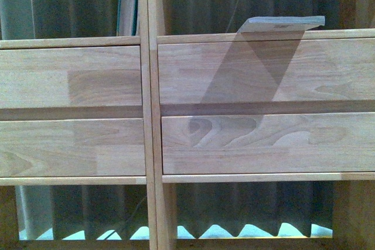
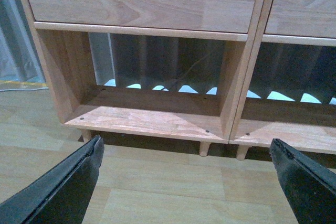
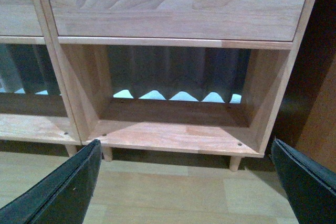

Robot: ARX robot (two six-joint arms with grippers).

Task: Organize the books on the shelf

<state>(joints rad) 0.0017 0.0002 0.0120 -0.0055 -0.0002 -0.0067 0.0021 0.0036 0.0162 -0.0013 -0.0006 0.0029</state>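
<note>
Shelf (image 1: pixel 151 109): I saw light wood in two columns, with four drawer fronts across the middle.
Pale book (image 1: pixel 284 23): it lay flat in the compartment above the right drawers, its near end jutting over the front edge.
Teal-edged book (image 1: pixel 126 4): it stood upright above the left drawers, just beside the centre post.
Left hand (image 2: pixel 187 148): black fingers were wide apart and empty, low before the bottom left compartment.
Right hand (image 3: pixel 186 148): fingers were spread and empty, before the bottom right compartment, over the floor (image 3: pixel 168 192).
</note>
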